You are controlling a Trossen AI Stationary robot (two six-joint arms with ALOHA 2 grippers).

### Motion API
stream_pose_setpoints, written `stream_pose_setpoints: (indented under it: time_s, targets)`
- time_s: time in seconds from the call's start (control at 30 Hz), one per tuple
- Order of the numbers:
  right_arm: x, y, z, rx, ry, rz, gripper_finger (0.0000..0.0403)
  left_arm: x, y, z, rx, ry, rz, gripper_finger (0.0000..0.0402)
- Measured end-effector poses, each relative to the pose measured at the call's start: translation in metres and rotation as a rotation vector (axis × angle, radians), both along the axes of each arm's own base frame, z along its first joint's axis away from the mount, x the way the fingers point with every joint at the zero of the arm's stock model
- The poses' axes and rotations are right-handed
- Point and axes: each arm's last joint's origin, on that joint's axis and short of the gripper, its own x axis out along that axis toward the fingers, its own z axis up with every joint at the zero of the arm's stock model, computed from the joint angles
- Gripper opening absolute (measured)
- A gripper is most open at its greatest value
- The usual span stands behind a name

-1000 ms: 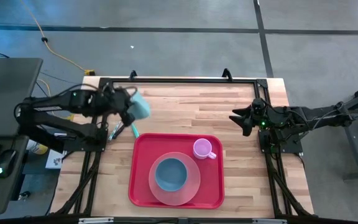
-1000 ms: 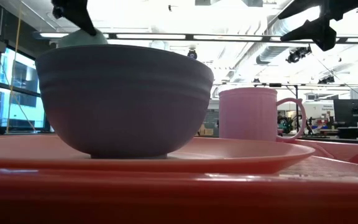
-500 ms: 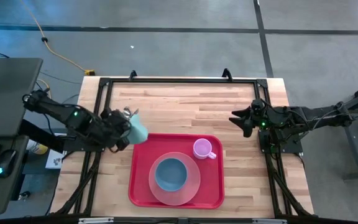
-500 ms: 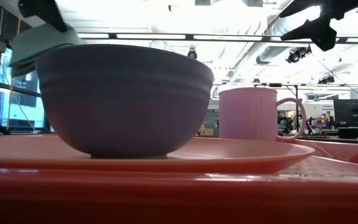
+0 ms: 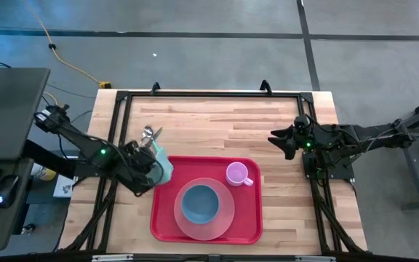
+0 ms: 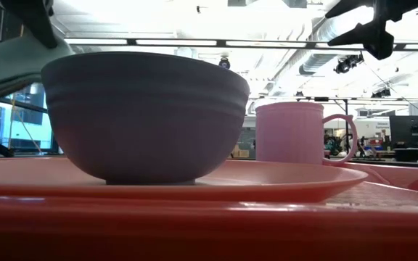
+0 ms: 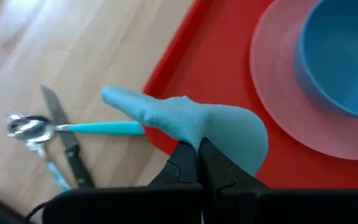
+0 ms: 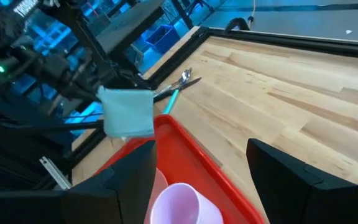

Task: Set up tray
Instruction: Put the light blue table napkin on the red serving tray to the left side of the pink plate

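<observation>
The red tray (image 5: 247, 218) lies near the table's front edge. On it a pink plate (image 5: 224, 218) carries a blue bowl (image 5: 198, 204), and a pink cup (image 5: 237, 174) stands at the plate's far right. My left gripper (image 5: 150, 164) is shut on a teal cloth (image 7: 191, 121) over the tray's far left corner. The cloth (image 6: 13, 65) hangs high to the left of the bowl (image 6: 144, 116). Cutlery (image 5: 150, 135) lies on the wood behind that corner. At the table's right edge, my right gripper (image 5: 278, 138) is held up, open and with nothing in it. My left gripper pinches the teal cloth by one edge (image 7: 194, 142) between its two fingers. The fingers slant down from the table's left. The cloth sticks out beyond them, folded over and slack, above the tray's left rim (image 7: 179, 62). I cannot tell how many layers it holds.
On the wood a spoon (image 7: 30, 127), a knife (image 7: 67, 146) and a teal-handled piece (image 7: 98, 127) lie close together. A black frame (image 5: 209, 94) runs along the table's far and side edges. Bare wood (image 5: 224, 127) stretches between the tray and the far edge.
My left gripper has carried the teal cloth from the table's far left toward the near edge and downward, turning as it went. The cloth now hangs at the tray's far left corner. The cutlery behind it is still partly in sight.
</observation>
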Motion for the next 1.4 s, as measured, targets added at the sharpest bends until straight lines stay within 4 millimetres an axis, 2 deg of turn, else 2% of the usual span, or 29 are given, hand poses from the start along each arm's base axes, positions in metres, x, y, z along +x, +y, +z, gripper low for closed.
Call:
stream_pose_setpoints:
  time_s: [0.27, 0.4, 0.6, 0.77, 0.9, 1.1, 1.4]
  targets:
    - [0.002, 0.002, 0.006, 0.030, -0.063, 0.040, 0.0232, 0.028, -0.021, -0.021, -0.042, 0.047, -0.060, 0.0018]
    - [0.003, 0.004, 0.008, 0.029, -0.085, 0.101, 0.0232, 0.037, -0.030, -0.033, -0.078, 0.079, -0.026, 0.0018]
    - [0.003, 0.005, 0.007, 0.011, -0.064, 0.176, 0.0232, 0.033, -0.033, -0.057, -0.132, 0.134, 0.107, 0.0018]
    - [0.003, 0.007, 0.005, -0.010, -0.038, 0.227, 0.0232, 0.025, -0.044, -0.077, -0.263, 0.139, 0.173, 0.0017]
    - [0.003, 0.007, 0.005, -0.035, -0.032, 0.260, 0.0232, 0.026, -0.055, -0.078, -0.354, 0.069, 0.179, 0.0017]
    - [0.003, 0.008, 0.005, -0.065, -0.027, 0.286, 0.0232, 0.033, -0.059, -0.077, -0.421, 0.012, 0.220, 0.0017]
    - [0.003, 0.008, 0.006, -0.088, -0.029, 0.302, 0.0232, 0.050, -0.073, -0.095, -0.486, -0.024, 0.275, 0.0017]
